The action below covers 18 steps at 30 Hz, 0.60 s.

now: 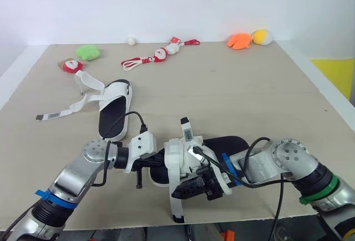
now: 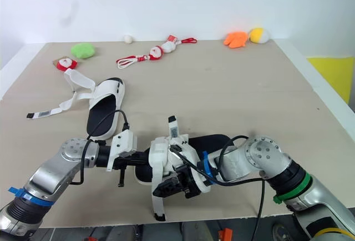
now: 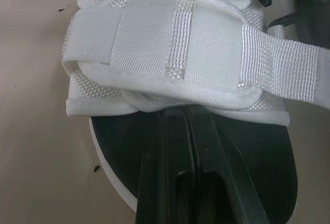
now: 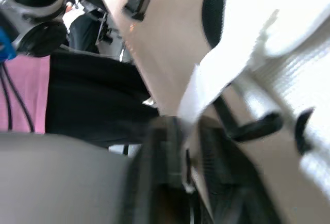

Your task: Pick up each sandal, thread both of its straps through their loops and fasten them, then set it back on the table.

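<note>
place: robot lab | cues: bare white wall (image 1: 166, 2), plain table (image 1: 233, 96), scattered plush toys (image 1: 87, 52)

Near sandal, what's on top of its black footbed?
White straps arch over the footbed, and the left fingers reach along above it. Their tips are hidden under the straps.

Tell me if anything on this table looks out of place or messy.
The far sandal looks undone: its straps are unfastened, and one long strap trails loose across the table toward the left edge. The toys along the back look scattered but intact.
</note>
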### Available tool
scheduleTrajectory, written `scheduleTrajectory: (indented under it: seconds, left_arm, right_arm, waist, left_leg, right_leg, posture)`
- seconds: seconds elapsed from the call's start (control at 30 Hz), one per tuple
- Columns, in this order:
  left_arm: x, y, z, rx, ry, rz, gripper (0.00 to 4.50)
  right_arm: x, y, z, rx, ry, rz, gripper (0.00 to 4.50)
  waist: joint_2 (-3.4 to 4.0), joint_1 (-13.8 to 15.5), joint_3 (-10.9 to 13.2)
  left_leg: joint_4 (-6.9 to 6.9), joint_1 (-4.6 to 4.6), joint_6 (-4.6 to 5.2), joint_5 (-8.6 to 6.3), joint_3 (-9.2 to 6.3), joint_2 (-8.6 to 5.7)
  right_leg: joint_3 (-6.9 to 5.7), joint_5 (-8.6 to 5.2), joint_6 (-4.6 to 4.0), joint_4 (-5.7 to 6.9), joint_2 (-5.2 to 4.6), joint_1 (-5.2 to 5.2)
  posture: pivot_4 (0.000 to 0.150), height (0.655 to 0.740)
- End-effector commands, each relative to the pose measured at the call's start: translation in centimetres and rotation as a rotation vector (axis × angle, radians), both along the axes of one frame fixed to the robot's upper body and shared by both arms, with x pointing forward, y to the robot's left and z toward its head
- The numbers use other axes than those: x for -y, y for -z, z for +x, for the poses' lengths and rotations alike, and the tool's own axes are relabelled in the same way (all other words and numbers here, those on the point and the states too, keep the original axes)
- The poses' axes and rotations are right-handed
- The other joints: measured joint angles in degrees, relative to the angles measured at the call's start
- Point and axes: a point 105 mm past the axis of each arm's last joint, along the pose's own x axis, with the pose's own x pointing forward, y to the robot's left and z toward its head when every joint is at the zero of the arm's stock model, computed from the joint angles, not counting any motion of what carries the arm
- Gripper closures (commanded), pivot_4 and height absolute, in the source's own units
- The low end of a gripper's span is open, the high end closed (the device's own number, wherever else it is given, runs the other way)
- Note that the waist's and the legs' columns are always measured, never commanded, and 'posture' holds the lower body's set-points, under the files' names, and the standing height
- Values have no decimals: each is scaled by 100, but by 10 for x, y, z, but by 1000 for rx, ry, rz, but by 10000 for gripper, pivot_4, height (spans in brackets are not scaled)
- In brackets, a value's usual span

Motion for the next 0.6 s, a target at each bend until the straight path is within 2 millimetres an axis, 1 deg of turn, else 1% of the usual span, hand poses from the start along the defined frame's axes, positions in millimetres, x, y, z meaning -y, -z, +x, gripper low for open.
scheduleTrajectory:
  seconds: [0.03,0.13,0.27,0.47,0.6]
  left_arm:
    - [-3,21,-4,-83,-11,55,45000]
    - [-3,21,-3,-81,-11,53,45000]
    - [-2,21,-2,-81,-10,51,45000]
    - [-1,21,-2,-80,-9,49,45000]
    - [-1,21,-1,-79,-12,50,45000]
  right_arm:
    - [-3,-30,-6,56,-106,87,44707]
    - [-5,-47,8,81,-109,117,44707]
    - [-9,-61,28,114,-76,122,44707]
    - [-12,-69,55,135,-32,106,44707]
    - [-13,-71,66,126,-31,95,44707]
  waist:
    - [2,1,1]
    - [2,0,2]
    - [2,-3,2]
    - [3,8,2]
    - [4,23,3]
  left_leg:
    - [0,0,0,0,0,0]
    - [0,0,0,0,-2,-1]
    - [3,-1,0,0,-1,-2]
    - [3,-18,1,-1,-4,-5]
    - [4,-23,1,-1,-5,-7]
  right_leg:
    - [0,0,0,0,0,0]
    - [0,1,0,0,1,-1]
    - [0,2,-1,0,0,-1]
    - [-1,-2,5,-2,-2,-9]
    - [-1,0,9,-2,-3,-13]
  posture:
    - [1500,7400]
    - [1500,7400]
    - [1500,7400]
    - [1500,7400]
    - [1500,7400]
